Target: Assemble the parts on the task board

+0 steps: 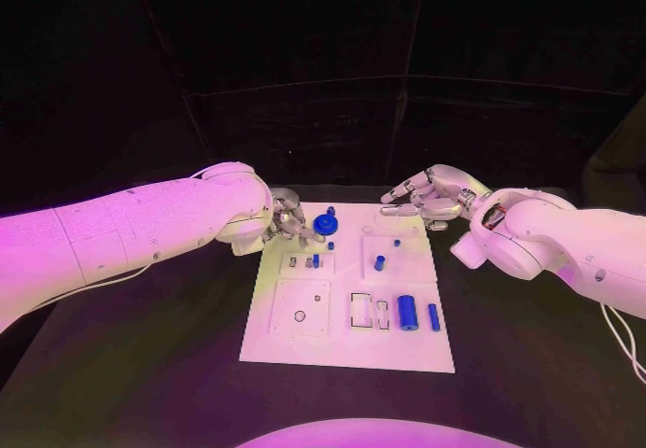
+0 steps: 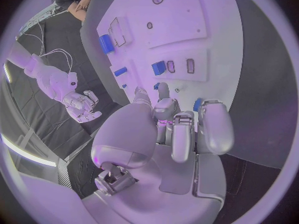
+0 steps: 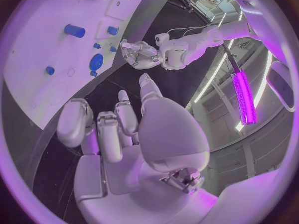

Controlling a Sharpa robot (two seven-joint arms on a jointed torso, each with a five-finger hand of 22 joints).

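Fingers of the left hand (image 1: 287, 222) curl near the blue knob (image 1: 325, 224) at the task board's (image 1: 349, 350) far edge, grip unclear, while the right hand (image 1: 428, 198) hovers empty, fingers apart

The white task board (image 1: 347, 350) lies flat on the black table, its long side running from six to twelve o'clock. Toward four o'clock on it a thick blue cylinder (image 1: 407, 309) lies beside a slimmer blue pin (image 1: 433, 316), both lengthwise. A small blue peg (image 1: 380, 263) lies near the middle, a short blue peg (image 1: 316, 260) sits toward nine o'clock, and a round blue disc-shaped part (image 1: 326, 224) sits near eleven o'clock.
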